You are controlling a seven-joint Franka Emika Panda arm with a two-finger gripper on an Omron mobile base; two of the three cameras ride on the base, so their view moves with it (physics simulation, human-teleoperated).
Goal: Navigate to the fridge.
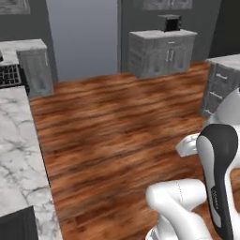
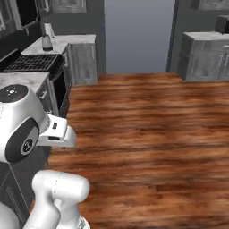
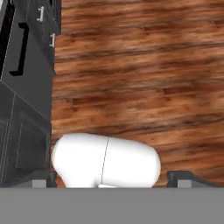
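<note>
no legible text, labels or nos. anywhere, faint marking on robot arm [image 1: 216, 199] too blurry to read

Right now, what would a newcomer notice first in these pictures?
First the wide wooden floor filling the middle of the room. Then the white marble counter at the left edge of the left base view, and the black stove at the upper left of the right base view, with a grey cabinet at the far wall.

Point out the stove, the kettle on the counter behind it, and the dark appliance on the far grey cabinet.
Stove [image 2: 31, 62]: right base view, on its black cooktop grates.
Kettle [image 2: 46, 42]: right base view, on its rounded body.
Dark appliance [image 1: 169, 22]: left base view, on its front face, atop the grey cabinet [image 1: 161, 54].
</note>
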